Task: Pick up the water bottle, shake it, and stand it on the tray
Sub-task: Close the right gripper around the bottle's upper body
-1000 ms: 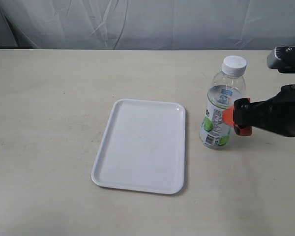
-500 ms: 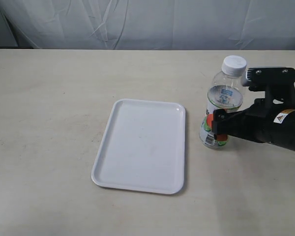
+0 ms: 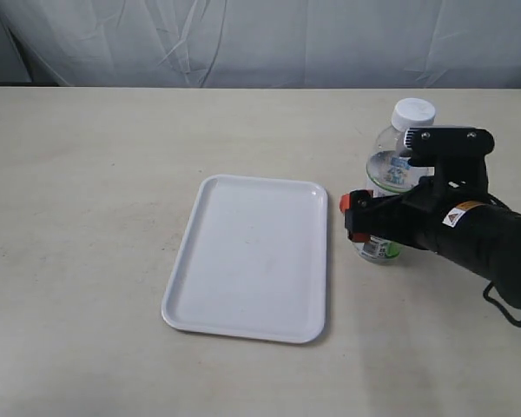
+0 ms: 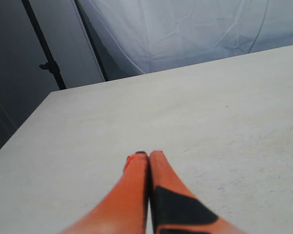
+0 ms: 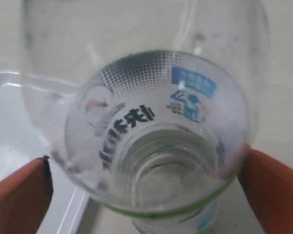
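Note:
The water bottle (image 3: 392,165), clear with a white cap and a white-and-green label, stands upright on the table just right of the tray (image 3: 243,182). My right gripper (image 3: 354,219) is open and reaches in from the right at label height, one orange finger on each side of the bottle. In the right wrist view the bottle (image 5: 156,146) fills the gap between the fingers (image 5: 19,195), and the tray's rim (image 5: 10,78) shows beside it. The left gripper (image 4: 148,155) is shut on nothing, above bare table, and out of sight in the exterior view.
A white cloth backdrop (image 3: 260,39) hangs behind the beige table (image 3: 87,174). The left wrist view shows the table's far edge and a dark stand (image 4: 49,66) beyond it.
My right gripper has moved left from beside the bottle until its fingers straddle the bottle's lower body. Bottle and tray have stayed where they were.

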You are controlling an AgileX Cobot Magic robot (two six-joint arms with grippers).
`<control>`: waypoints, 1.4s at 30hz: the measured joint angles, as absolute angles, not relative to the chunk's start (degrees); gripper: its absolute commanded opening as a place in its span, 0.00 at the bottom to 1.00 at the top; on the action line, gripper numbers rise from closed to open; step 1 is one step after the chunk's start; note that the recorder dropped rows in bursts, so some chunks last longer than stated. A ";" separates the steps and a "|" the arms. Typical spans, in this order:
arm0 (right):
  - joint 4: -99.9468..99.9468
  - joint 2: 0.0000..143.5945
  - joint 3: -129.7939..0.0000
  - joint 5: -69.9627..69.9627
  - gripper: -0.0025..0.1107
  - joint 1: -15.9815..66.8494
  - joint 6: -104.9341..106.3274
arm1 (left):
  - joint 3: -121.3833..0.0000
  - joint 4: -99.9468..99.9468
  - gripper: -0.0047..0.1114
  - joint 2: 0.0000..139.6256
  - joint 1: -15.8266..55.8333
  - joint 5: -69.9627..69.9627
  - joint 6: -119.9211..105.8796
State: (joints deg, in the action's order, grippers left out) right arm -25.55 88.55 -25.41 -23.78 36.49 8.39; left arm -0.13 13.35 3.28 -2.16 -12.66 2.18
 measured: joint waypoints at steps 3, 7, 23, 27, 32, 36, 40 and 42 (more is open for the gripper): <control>-25.66 89.59 -25.41 -25.94 0.94 36.49 4.25 | -0.13 13.35 0.04 3.28 -2.16 -12.66 2.18; -25.89 90.46 -25.41 -27.98 0.94 36.49 -2.12 | -0.13 13.35 0.04 3.28 -2.16 -12.66 2.18; -25.48 90.51 -25.41 -32.17 0.94 36.49 -6.14 | -0.13 13.35 0.04 3.28 -2.16 -12.66 2.18; -24.47 90.51 -25.41 -32.96 0.94 36.49 -5.88 | -0.13 13.35 0.04 3.28 -2.16 -12.66 2.18; -23.76 90.51 -25.90 -33.99 0.94 36.49 -3.57 | -0.13 13.35 0.04 3.28 -2.16 -12.66 2.18; -21.71 90.51 -27.47 -33.73 0.94 36.49 -1.89 | -0.13 13.35 0.04 3.28 -2.16 -12.66 2.18; -20.40 90.51 -28.23 -31.79 0.94 36.49 -0.64 | -0.13 13.35 0.04 3.28 -2.16 -12.66 2.18; -20.05 90.51 -28.23 -31.10 0.94 36.49 1.07 | -0.13 13.35 0.04 3.28 -2.16 -12.66 2.18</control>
State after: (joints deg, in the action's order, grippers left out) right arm -20.05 90.51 -28.23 -31.10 36.49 1.07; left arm -0.13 13.35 3.28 -2.16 -12.66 2.18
